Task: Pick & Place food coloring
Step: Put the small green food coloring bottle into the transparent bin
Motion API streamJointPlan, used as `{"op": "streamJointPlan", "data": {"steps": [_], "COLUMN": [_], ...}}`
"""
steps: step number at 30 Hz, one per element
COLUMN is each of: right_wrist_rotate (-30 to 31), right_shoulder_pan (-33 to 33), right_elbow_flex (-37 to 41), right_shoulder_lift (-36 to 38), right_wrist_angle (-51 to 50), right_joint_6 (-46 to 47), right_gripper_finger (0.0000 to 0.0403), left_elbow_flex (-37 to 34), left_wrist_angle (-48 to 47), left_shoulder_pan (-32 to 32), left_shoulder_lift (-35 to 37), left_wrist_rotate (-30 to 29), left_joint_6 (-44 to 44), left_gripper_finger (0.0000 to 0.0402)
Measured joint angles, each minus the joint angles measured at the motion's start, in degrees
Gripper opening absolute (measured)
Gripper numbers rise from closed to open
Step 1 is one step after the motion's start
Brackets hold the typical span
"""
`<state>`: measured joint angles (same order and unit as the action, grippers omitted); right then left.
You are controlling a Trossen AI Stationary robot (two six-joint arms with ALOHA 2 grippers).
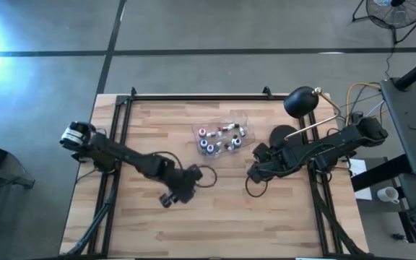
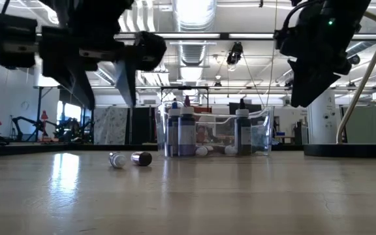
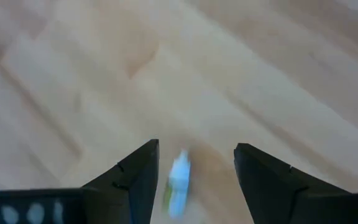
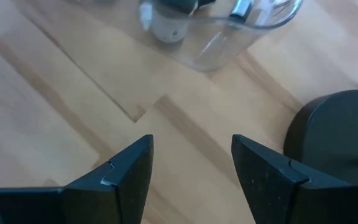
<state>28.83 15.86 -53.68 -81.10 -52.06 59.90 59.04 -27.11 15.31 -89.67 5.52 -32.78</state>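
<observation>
Food coloring bottles (image 1: pixel 221 137) mostly sit in a clear plastic tub (image 1: pixel 197 131) on the bench (image 1: pixel 222 224): some upright, dark-capped, others lying among them. In the low view two more bottles (image 2: pixel 130 158) lie on their sides on bare wood beside the tub, toward the left arm. One whitish bottle (image 3: pixel 179 183) shows between the left claw's fingers in the left wrist view, blurred; fingers stand clear of it on both sides, so judged not gripped. Left claw (image 1: pixel 170 196) hangs in front of the tub and to its left, jaws part open, holding nothing. Right claw (image 1: pixel 252 175) waits just beside the tub on the other side, jaws part open, empty, with the tub's rim ahead of it. Handling, by guess: bottles tiny, light, stiff plastic, smooth and round, so apt to roll or squirt out of a pinch when lying down. Best hold is across the body at mid-length, fingers square to the long axis; an upright one, around the body below the cap. Room: open wood all round the left claw, far from any edge. By the tub it is tighter: a black round lamp base (image 1: pixel 282 135) stands close to the right claw, and the thin tub may slide if nudged.
</observation>
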Motion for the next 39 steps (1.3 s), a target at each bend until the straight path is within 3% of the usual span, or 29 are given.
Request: {"op": "streamJointPlan", "data": {"steps": [5,19,39], "right_wrist_rotate": [-1.5,-1.9,-1.9], "right_shoulder_pan": [0.0,0.0,0.0], "right_elbow_flex": [0.2,0.2,0.3], "right_shoulder_lift": [0.0,0.0,0.0], "right_wrist_angle": [-0.1,-0.2,-0.1], "right_joint_6": [-0.8,-1.7,-0.2], "right_gripper_finger": [0.021,0.021,0.021], "left_elbow_flex": [-1.3,-0.8,-1.0], "left_wrist_angle": [6.1,5.1,2.6], "left_shoulder_pan": [-0.4,-2.0,-2.5], "left_shoulder_lift": [-2.5,-9.7,-11.9], "left_wrist_rotate": [-0.6,-0.1,-0.7], "left_joint_6": [1.3,1.4,2.1], "left_gripper_finger": [0.0183,0.0178,0.0069]}}
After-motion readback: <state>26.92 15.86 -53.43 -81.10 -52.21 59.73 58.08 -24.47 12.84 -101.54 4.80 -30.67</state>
